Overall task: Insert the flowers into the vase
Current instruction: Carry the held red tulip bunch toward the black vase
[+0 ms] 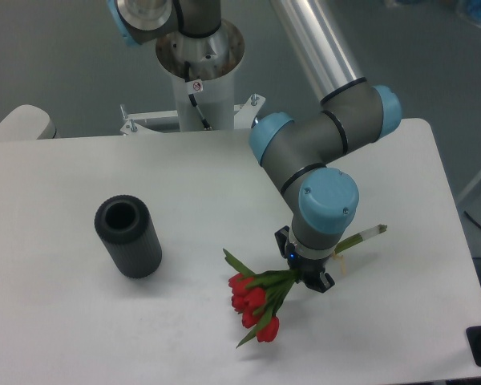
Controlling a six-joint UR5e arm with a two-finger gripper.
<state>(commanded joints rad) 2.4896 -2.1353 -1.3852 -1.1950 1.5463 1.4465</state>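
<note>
A: Which step is this?

B: Just after the pickup, I'd judge. The gripper (307, 275) is holding the flowers (258, 301), at the stems just behind the leaves. The red buds point toward the front of the surface (80, 321); the pale stem ends poke out past the wrist on the other side.

A: Clamped on the stems?

B: Yes. The stems pass right under the wrist, so it's at the grasp point, and the fingers are together on them. The bunch is lifted, not lying flat.

A: And the vase (128, 236)?

B: Upright, well off to the side of the flowers, mouth open and nothing in it. Nothing stands between the two.

A: So what does the next move need?

B: Carrying the bunch to the vase, then turning it so the stem ends point down over the mouth. The mouth is narrow and the vase could tip if nudged
</note>
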